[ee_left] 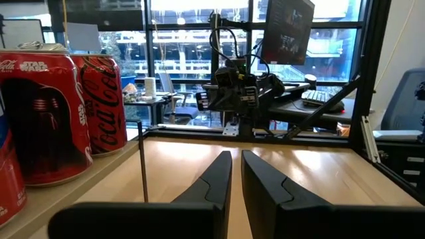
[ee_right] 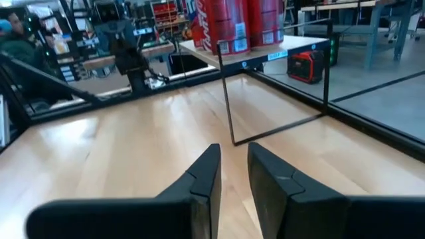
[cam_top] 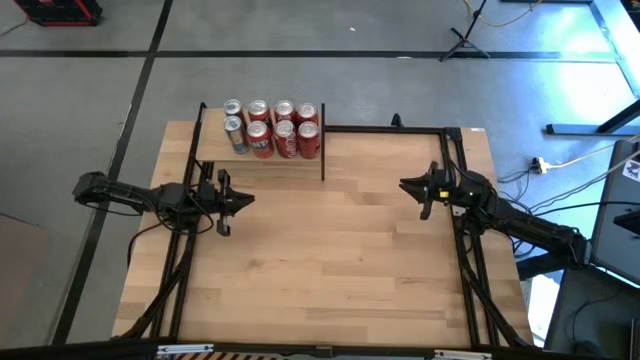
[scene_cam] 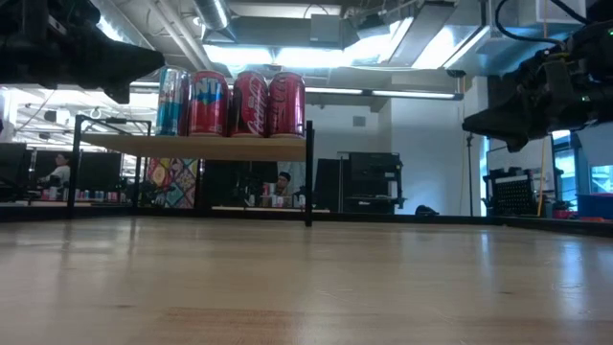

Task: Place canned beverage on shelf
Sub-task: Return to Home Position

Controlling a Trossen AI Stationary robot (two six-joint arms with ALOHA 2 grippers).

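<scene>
Cans [cam_top: 272, 128], mostly red, crowd the pale wooden shelf [cam_top: 262, 166]; both hands shut, empty.

Red cans [cam_top: 284, 138]; one blue can [cam_top: 236, 134]; light wood shelf [cam_top: 262, 165].

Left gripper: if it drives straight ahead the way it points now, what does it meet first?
Probably nothing close: the shut left gripper points across bare light wooden tabletop toward the right arm's dark gripper, far opposite. The red cans sit off to the side.
</scene>
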